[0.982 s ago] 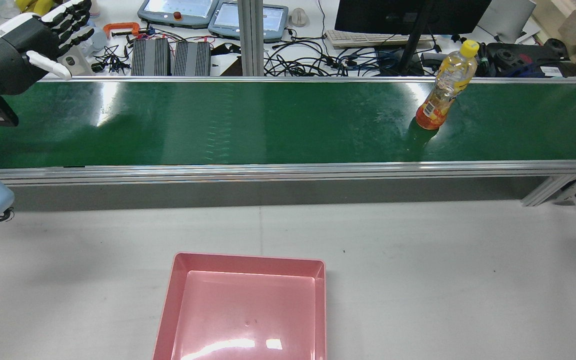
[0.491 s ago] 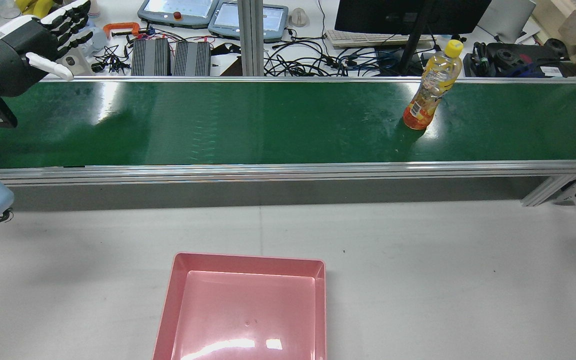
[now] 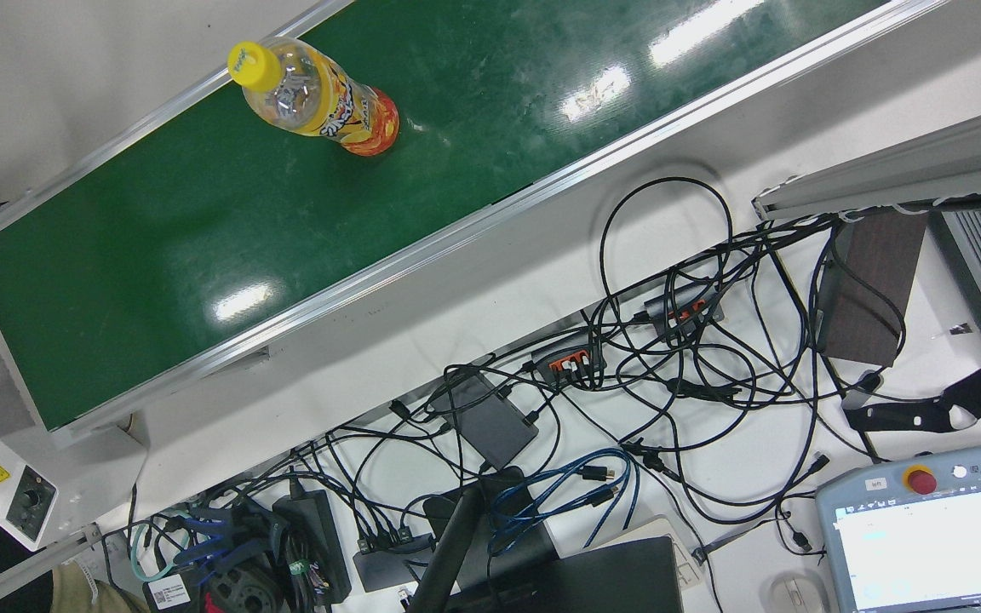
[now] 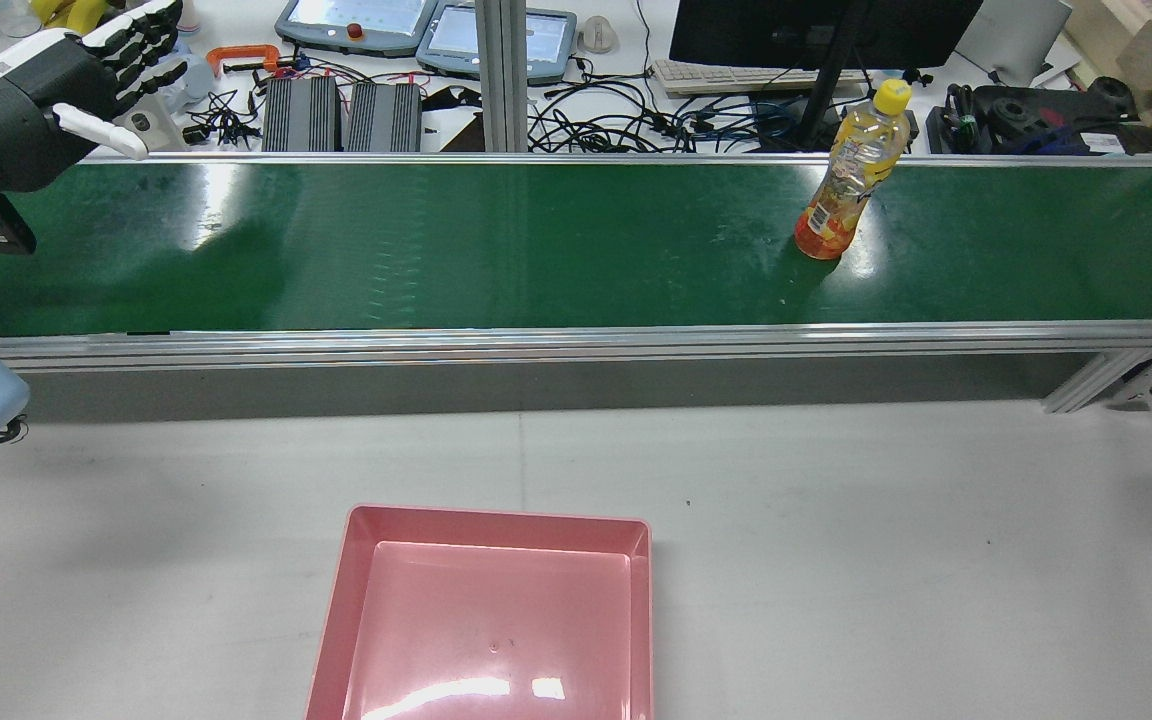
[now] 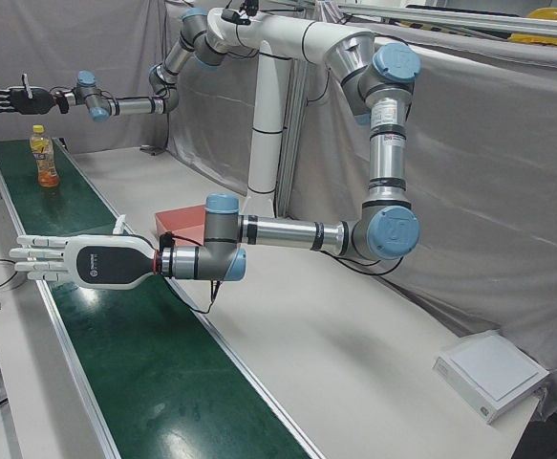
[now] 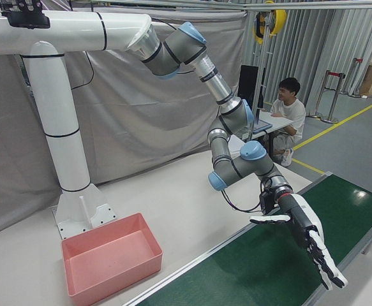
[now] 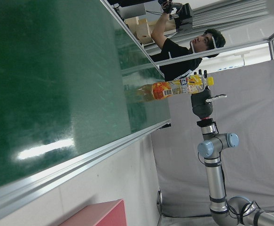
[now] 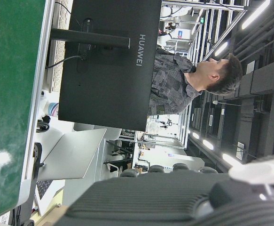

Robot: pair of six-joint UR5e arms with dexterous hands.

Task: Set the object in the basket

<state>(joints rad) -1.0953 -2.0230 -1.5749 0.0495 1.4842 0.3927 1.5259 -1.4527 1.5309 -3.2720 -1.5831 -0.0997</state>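
Observation:
An orange drink bottle (image 4: 851, 175) with a yellow cap stands upright on the green conveyor belt (image 4: 536, 250), right of its middle; it also shows in the front view as the bottle (image 3: 312, 102). My left hand (image 4: 46, 100) hovers open over the belt's left end, far from the bottle, fingers spread. The left-front view shows my right hand (image 5: 6, 98) open and raised beyond the bottle (image 5: 41, 158) at the belt's far end. The pink basket (image 4: 496, 515) sits empty on the white table, on the robot's side of the belt.
Beyond the belt lie a monitor (image 4: 826, 30), keyboard, teach pendants (image 4: 356, 22) and tangled cables. A person (image 6: 288, 121) sits past the belt's left end, another person (image 7: 183, 56) stands by its right end. White table surface (image 4: 886, 560) surrounds the basket.
The bottle has travelled leftward along the belt, still upright. My left hand has barely moved and remains open.

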